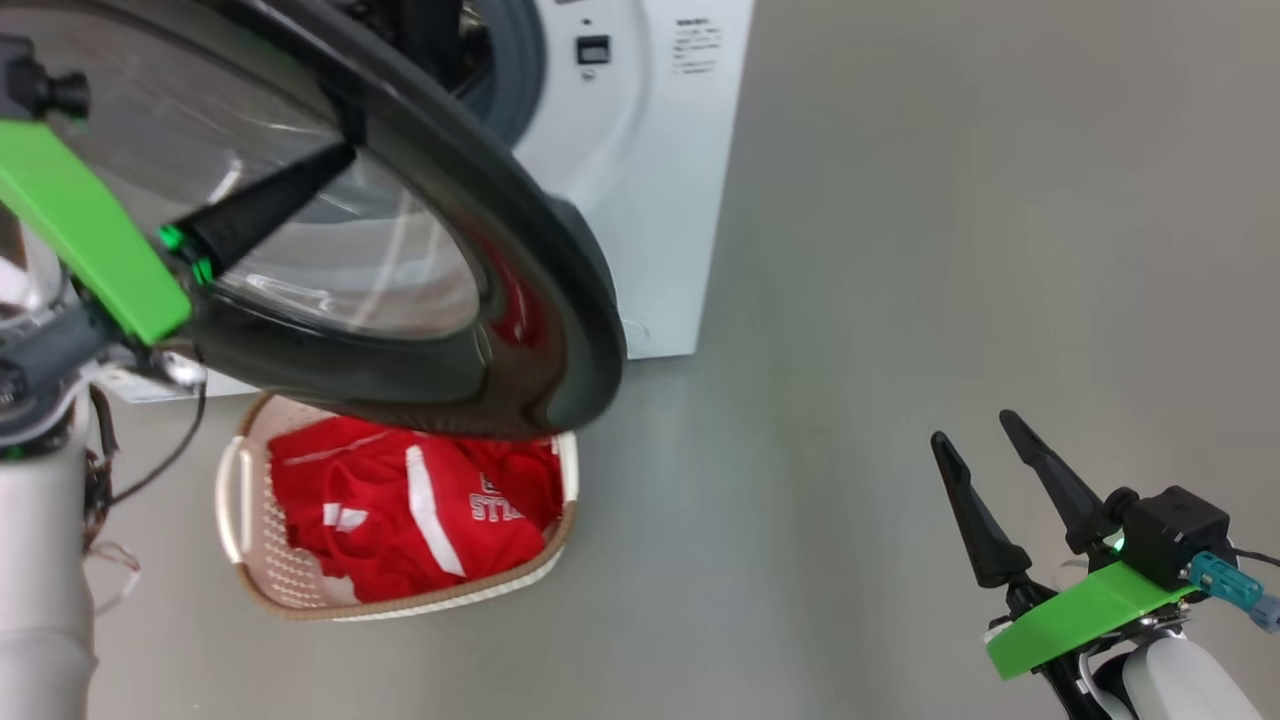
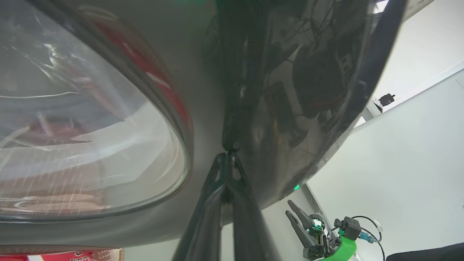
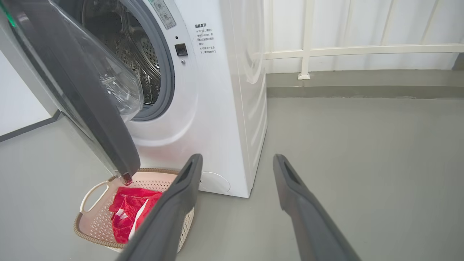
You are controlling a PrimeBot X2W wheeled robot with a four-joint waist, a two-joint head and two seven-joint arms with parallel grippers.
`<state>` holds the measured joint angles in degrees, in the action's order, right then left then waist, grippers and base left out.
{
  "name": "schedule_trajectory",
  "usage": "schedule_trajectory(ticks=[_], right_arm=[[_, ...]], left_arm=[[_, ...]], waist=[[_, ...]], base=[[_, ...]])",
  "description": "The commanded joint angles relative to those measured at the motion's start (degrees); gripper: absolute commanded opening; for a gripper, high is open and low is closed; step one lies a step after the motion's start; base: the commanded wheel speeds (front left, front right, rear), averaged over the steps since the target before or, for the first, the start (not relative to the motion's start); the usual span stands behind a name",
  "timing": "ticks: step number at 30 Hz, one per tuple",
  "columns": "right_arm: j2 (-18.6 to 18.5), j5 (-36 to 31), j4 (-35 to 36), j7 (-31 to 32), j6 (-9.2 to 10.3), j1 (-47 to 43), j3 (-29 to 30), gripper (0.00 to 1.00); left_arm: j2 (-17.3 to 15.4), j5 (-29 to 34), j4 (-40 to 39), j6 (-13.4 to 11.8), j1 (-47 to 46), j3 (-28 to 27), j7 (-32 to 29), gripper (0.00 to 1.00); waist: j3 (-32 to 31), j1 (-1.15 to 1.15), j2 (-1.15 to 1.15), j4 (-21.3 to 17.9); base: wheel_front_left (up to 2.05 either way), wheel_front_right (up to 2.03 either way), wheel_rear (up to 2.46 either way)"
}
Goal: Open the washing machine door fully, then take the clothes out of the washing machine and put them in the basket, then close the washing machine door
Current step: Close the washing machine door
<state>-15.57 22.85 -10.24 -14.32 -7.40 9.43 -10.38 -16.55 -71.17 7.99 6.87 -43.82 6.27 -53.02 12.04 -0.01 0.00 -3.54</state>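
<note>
Glossy black washing machine door [image 1: 560,300], left hand [image 2: 228,155] clenched, right hand [image 1: 974,430] released, red clothes [image 1: 400,520] in perforated basket [image 1: 268,525]

grey floor [image 1: 900,250] | white railing [image 3: 362,50] on grey kerb [image 3: 362,81] | white wall [image 3: 21,101]

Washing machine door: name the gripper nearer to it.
Left. The left gripper, shut, touches the washing machine door on its black rim; the right gripper hangs open well apart, over the grey floor.

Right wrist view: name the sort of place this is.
Probably a laundry or utility corner: a white front-loading washing machine, a basket of red clothes on the grey floor before it, and a white railing behind.
</note>
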Motion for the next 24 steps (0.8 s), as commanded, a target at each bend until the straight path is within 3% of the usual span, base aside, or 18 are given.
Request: schedule_trajectory(ticks=[1, 12, 24], right_arm=[[-0.33, -0.91, 1.48, -0.68, -0.09, 0.96, -0.74, 1.00], [0.93, -0.88, 1.79, -0.68, -0.09, 2.76, -0.23, 1.00], [1.49, -1.09, 1.60, -0.68, -0.09, 3.05, -0.45, 1.00]], left_arm=[[-2.31, 0.49, -0.71, 0.61, -3.43, -1.69, 1.08, 0.00], [-3.99, 3.20, 8.18, 0.61, -10.45, -0.53, 8.47, 0.00], [-5.01, 3.86, 15.01, 0.61, -14.84, 1.91, 15.00, 0.00]], waist=[[1.44, 0.01, 0.00, -1.74], [3.91, 0.01, 0.00, -5.96], [4.16, 0.01, 0.00, -7.51]], base=[[0.00, 0.00, 0.00], [0.00, 0.00, 0.00], [0.00, 0.00, 0.00]])
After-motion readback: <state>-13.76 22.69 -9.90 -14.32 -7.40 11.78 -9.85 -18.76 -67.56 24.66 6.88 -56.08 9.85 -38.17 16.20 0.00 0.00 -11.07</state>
